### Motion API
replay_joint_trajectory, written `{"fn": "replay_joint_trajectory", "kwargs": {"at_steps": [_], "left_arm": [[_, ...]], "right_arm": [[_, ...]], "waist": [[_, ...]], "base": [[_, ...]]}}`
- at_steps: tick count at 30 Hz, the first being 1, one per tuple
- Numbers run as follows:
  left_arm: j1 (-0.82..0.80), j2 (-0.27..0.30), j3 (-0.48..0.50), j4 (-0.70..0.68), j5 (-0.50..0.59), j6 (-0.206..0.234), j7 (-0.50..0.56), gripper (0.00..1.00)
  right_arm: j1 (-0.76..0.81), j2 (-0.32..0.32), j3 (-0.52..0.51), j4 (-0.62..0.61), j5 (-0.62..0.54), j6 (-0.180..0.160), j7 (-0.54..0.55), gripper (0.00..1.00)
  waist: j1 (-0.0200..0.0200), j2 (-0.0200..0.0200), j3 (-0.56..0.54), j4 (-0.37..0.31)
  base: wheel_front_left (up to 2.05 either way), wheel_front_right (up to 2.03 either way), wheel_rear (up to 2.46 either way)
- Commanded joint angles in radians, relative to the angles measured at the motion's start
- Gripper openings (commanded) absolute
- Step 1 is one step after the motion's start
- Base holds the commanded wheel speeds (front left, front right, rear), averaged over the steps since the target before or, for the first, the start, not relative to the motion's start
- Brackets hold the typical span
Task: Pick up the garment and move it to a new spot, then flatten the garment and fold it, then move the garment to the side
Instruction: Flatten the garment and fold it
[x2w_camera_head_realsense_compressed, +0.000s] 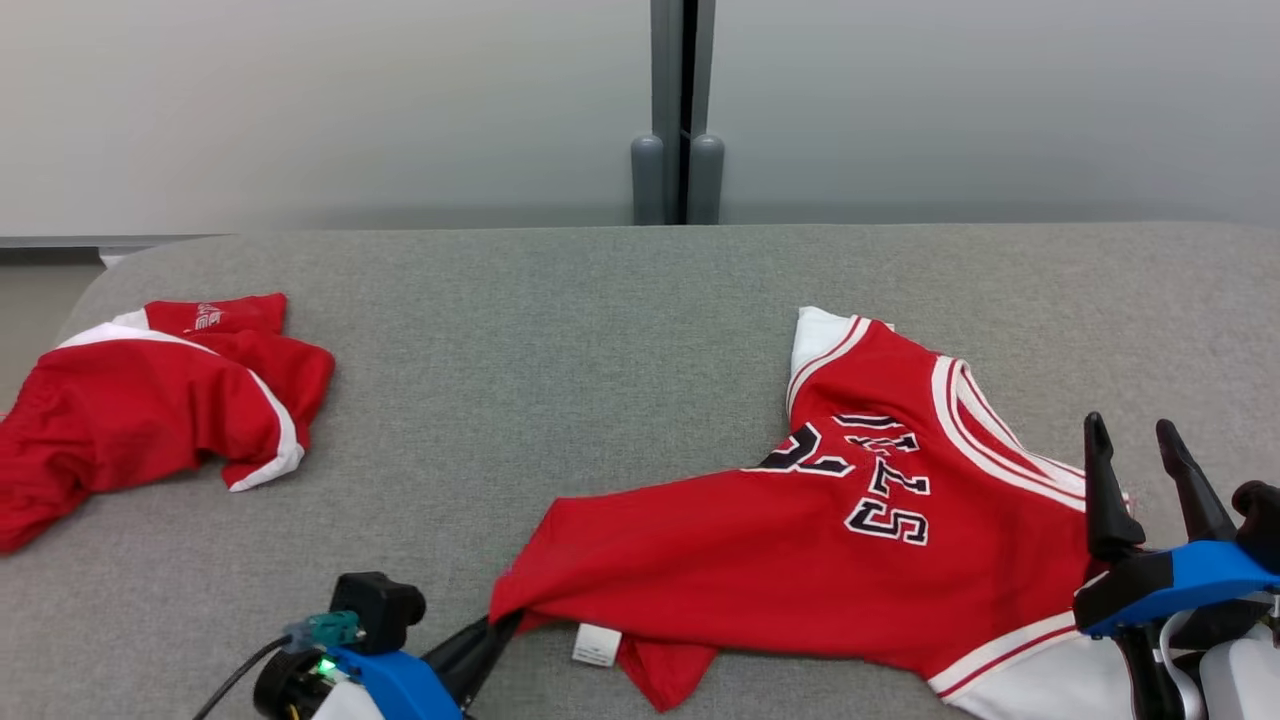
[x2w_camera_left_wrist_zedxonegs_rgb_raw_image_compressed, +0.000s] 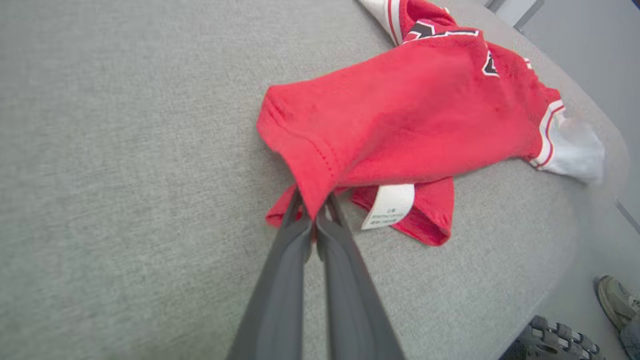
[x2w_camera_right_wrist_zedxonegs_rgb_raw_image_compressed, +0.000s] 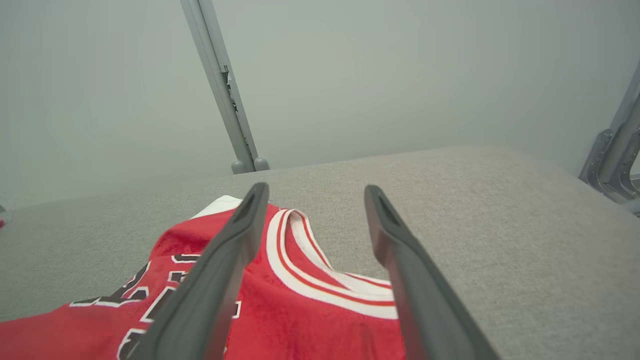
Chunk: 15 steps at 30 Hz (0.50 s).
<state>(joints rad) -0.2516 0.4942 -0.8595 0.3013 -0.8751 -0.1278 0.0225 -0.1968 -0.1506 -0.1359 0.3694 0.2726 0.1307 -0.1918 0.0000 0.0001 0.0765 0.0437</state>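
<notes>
The garment (x2w_camera_head_realsense_compressed: 820, 540) is a red jersey with white trim and dark numbers, lying rumpled on the grey table at the centre right. My left gripper (x2w_camera_head_realsense_compressed: 500, 630) is shut on the jersey's lower left hem corner; in the left wrist view its fingertips pinch the red hem (x2w_camera_left_wrist_zedxonegs_rgb_raw_image_compressed: 315, 205) beside a white label (x2w_camera_left_wrist_zedxonegs_rgb_raw_image_compressed: 390, 206). My right gripper (x2w_camera_head_realsense_compressed: 1140, 450) stands open above the jersey's right side, near the white-trimmed neckline (x2w_camera_right_wrist_zedxonegs_rgb_raw_image_compressed: 310, 270), touching nothing.
A second red garment with white stripes (x2w_camera_head_realsense_compressed: 150, 410) lies at the table's far left. The grey table (x2w_camera_head_realsense_compressed: 560, 340) has bare cloth between the two garments. A person's shoe (x2w_camera_left_wrist_zedxonegs_rgb_raw_image_compressed: 617, 302) shows on the floor past the table edge. A grey post (x2w_camera_head_realsense_compressed: 680, 110) stands behind.
</notes>
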Motion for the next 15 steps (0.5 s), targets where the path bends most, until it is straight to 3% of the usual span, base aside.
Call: {"fn": "replay_joint_trajectory", "kwargs": {"at_steps": [1, 6, 13, 14, 15], "left_arm": [[0.006, 0.007, 0.005, -0.005, 0.000, 0.006, -0.006, 0.00], [0.055, 0.067, 0.024, -0.034, -0.039, 0.034, 0.030, 0.00], [0.108, 0.069, 0.017, 0.019, -0.088, 0.044, 0.064, 0.00], [0.113, 0.067, 0.017, 0.032, -0.090, 0.044, 0.061, 0.22], [0.119, 0.057, 0.019, 0.053, -0.102, 0.040, 0.054, 1.00]], "right_arm": [[0.002, 0.001, -0.003, 0.002, -0.006, 0.000, -0.003, 1.00], [0.000, 0.003, 0.017, 0.008, -0.002, 0.000, 0.012, 1.00], [0.002, -0.007, 0.031, 0.024, 0.012, 0.000, 0.043, 1.00], [0.002, -0.009, 0.033, 0.027, 0.014, 0.000, 0.045, 1.00], [0.004, -0.013, 0.036, 0.031, 0.019, 0.000, 0.046, 1.00]], "waist": [[0.0000, -0.0001, 0.000, 0.005], [0.0000, -0.0001, -0.011, 0.027], [0.0000, -0.0001, -0.010, 0.030], [0.0000, -0.0001, -0.010, 0.029], [0.0000, -0.0001, -0.011, 0.027]], "base": [[0.00, 0.00, 0.00], [0.00, 0.00, 0.00], [0.00, 0.00, 0.00], [0.00, 0.00, 0.00], [0.00, 0.00, 0.00]]}}
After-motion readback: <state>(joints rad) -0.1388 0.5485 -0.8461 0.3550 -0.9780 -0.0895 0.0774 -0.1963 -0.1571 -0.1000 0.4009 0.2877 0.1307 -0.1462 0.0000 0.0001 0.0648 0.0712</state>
